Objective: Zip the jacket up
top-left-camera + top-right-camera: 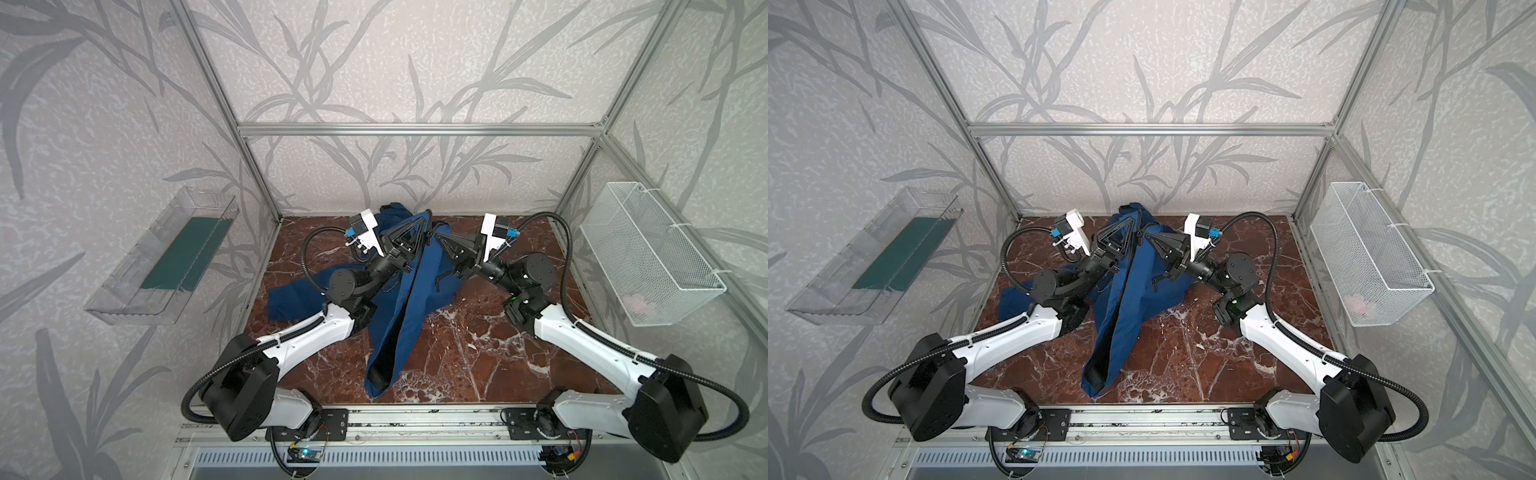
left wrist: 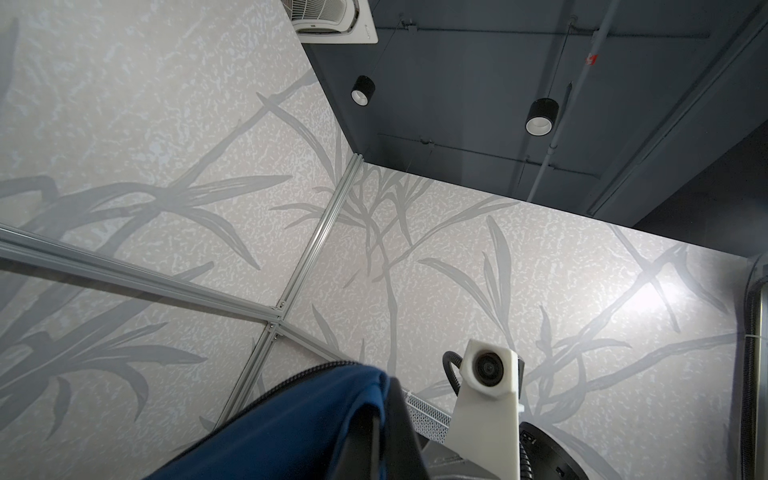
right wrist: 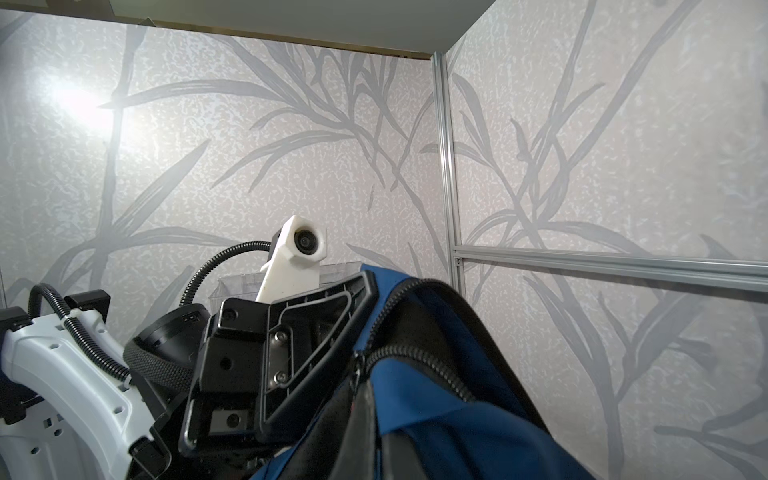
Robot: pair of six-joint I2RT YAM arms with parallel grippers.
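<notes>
Jacket (image 1: 415, 299) droops, open front running down toward near desk (image 1: 478, 353) edge. Left fingers (image 1: 394, 245) and right fingers (image 1: 461, 246) pinch its raised top, close together.

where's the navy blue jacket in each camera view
Top view: navy blue soft jacket, mid brown marble tabletop.
Top view: same spot.
Left wrist: close foreground, beside the right arm's white camera mount.
Right wrist: close foreground, beside the left arm's white camera mount.
Shared landmark: back wall's horizontal aluminium rail.
</notes>
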